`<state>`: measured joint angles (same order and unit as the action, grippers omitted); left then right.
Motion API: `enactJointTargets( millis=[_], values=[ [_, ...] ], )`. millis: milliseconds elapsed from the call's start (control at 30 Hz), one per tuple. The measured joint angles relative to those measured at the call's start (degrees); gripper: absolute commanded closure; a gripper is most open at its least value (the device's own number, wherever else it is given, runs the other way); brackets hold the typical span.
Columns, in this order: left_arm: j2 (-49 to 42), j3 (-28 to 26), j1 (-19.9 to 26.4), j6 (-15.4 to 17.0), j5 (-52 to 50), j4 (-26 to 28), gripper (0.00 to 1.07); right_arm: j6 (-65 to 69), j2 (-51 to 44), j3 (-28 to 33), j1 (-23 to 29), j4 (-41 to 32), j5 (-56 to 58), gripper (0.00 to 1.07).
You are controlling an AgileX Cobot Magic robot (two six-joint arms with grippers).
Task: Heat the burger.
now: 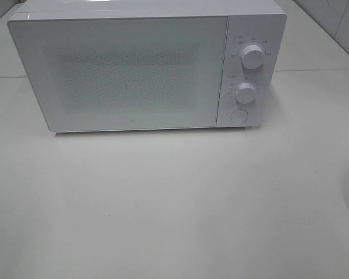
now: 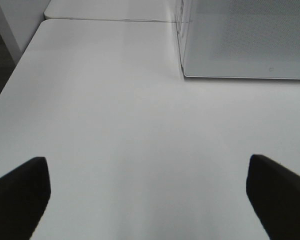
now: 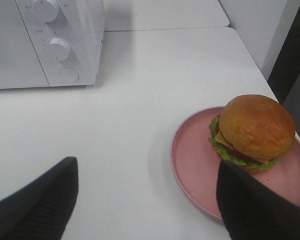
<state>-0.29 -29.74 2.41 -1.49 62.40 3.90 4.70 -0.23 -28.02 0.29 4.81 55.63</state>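
your left gripper [image 2: 147, 200] hangs wide open over bare table [image 2: 115, 125]; your right gripper [image 3: 145, 205] is open too, empty. the burger [image 3: 252, 131] sits on the pink plate [image 3: 195, 160], near the right gripper, microwave [image 1: 134, 70] door shut.

White tabletop [image 1: 163, 203] before pale tiled wall [image 1: 331, 23], soft even light.

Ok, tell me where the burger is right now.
The burger shows only in the right wrist view, sitting on the pink plate on the white table, off to the control-panel side of the microwave and near the right gripper.
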Motion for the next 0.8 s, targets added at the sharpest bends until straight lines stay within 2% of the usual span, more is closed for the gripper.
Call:
enactJointTargets(
  millis=[800],
  values=[
    [0.0, 0.0, 0.0, 1.49, 0.0, -0.8, 0.05, 0.0, 0.0, 0.0, 0.0, 0.0, 0.0, 0.32]
  ],
)
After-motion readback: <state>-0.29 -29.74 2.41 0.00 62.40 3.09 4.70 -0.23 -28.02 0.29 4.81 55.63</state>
